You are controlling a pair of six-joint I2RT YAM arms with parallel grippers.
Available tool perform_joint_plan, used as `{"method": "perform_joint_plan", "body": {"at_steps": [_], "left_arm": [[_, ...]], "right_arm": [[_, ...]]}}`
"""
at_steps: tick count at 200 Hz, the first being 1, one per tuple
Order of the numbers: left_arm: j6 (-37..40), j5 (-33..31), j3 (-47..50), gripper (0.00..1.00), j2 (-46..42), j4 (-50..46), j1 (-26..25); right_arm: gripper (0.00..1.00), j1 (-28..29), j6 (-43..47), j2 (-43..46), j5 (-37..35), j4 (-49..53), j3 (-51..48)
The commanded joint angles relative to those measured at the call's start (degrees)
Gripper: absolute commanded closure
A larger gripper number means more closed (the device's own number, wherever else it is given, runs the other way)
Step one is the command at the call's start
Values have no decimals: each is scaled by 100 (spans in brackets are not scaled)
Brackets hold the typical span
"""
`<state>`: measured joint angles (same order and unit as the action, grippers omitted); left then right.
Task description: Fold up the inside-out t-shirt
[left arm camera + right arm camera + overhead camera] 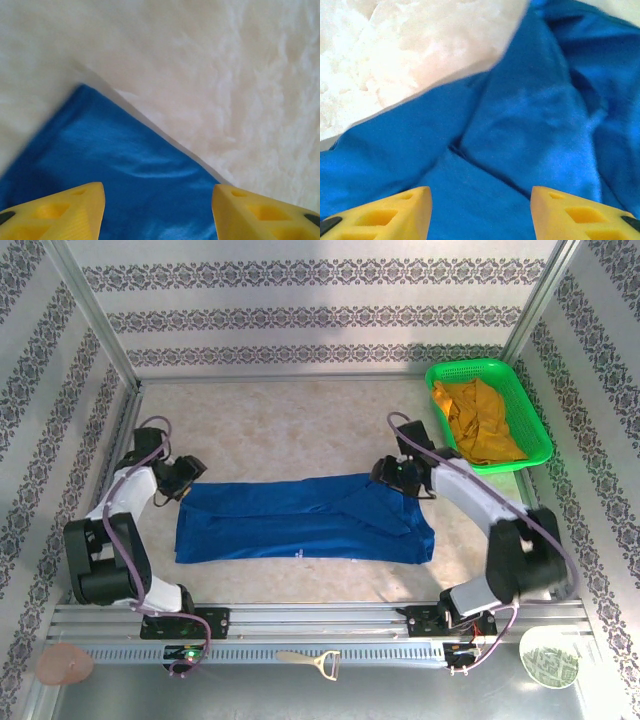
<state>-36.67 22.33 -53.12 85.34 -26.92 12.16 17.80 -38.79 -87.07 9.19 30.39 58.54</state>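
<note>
The royal-blue inside-out t-shirt (300,520) lies folded into a long band across the middle of the table, with a sleeve flap turned over near its right end. My left gripper (186,478) hovers at the shirt's far-left corner, open, its yellow fingers (65,212) apart above the blue corner (125,165) with nothing between them. At the shirt's far-right end my right gripper (400,476) also stands open, yellow fingertips (580,215) spread over overlapping blue folds (520,125), holding nothing.
A green basket (505,380) at the back right holds a mustard-yellow garment (480,420). A metal rail (320,625) runs along the near edge. Patterned walls and frame posts enclose the table on three sides.
</note>
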Motion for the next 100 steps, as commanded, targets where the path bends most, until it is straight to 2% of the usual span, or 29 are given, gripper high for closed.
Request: {"method": "perform_joint_plan", "body": {"at_steps": [1, 42, 100], "left_arm": [[-161, 341, -158, 41, 387, 316, -366], [-5, 122, -300, 40, 961, 354, -478], [43, 44, -459, 40, 1412, 450, -478]], "right_arm": [[43, 137, 575, -655, 318, -305, 560], [41, 302, 868, -1356, 134, -197, 965], [44, 552, 868, -1436, 175, -227, 606]]}}
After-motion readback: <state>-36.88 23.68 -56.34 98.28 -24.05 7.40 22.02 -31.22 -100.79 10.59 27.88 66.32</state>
